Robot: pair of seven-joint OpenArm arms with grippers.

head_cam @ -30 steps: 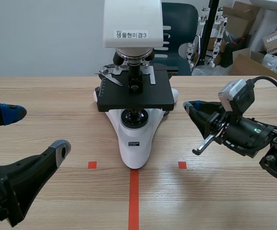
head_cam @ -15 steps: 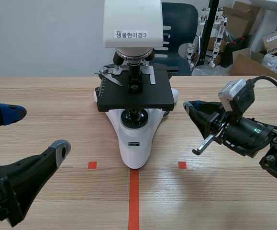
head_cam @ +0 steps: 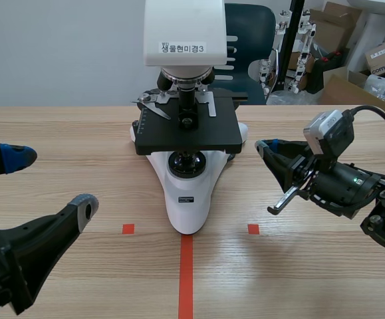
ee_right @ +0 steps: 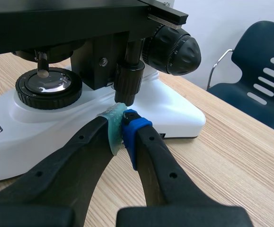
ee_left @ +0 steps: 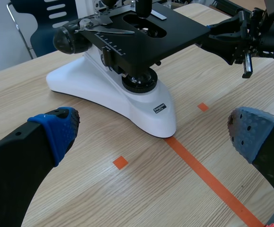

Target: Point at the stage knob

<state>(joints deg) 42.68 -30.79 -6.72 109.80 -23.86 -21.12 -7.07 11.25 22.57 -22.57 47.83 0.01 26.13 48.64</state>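
Fingers (ee_right: 139,130) of the right gripper (ee_right: 122,124) press together on nothing, making one narrow pointer right at the lower end of the stage knob (ee_right: 128,85) under the microscope's (head_cam: 189,193) right side, while the left gripper (head_cam: 52,179) sits wide open and empty at near left.

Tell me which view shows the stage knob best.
Right wrist view: the stage knob hangs under the stage, unobstructed, just ahead of the right gripper, jaws shut. In the scene and left wrist views the stage hides it; I can't pick it out there.
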